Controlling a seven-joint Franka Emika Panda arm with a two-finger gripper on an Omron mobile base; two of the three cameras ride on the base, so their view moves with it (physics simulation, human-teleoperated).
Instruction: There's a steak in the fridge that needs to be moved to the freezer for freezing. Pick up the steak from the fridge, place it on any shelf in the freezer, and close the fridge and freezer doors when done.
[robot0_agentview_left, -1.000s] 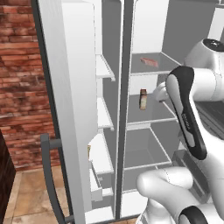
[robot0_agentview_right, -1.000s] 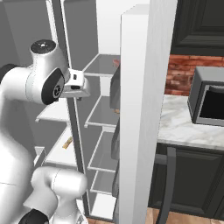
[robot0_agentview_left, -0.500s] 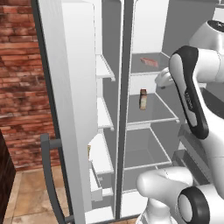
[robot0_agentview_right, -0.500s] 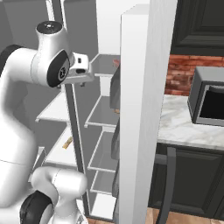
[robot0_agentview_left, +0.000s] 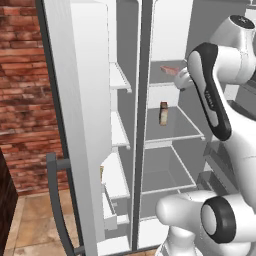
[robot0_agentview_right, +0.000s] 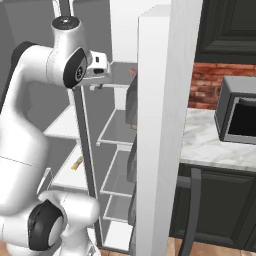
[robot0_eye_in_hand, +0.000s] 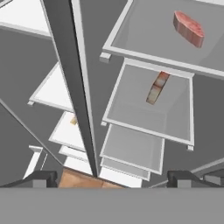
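You have both doors open: freezer (robot0_agentview_left: 116, 150) on the left, fridge (robot0_agentview_left: 172, 130) beside it. The steak (robot0_agentview_left: 170, 70) lies on the upper fridge shelf, unpicked. Your end effector (robot0_eye_in_hand: 111, 178) is spread wide, empty. Everything remains.

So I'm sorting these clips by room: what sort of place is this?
A home kitchen, most likely: a tall light-grey side-by-side refrigerator stands open, a grey microwave sits on a pale marble counter, with dark cabinets against brick.
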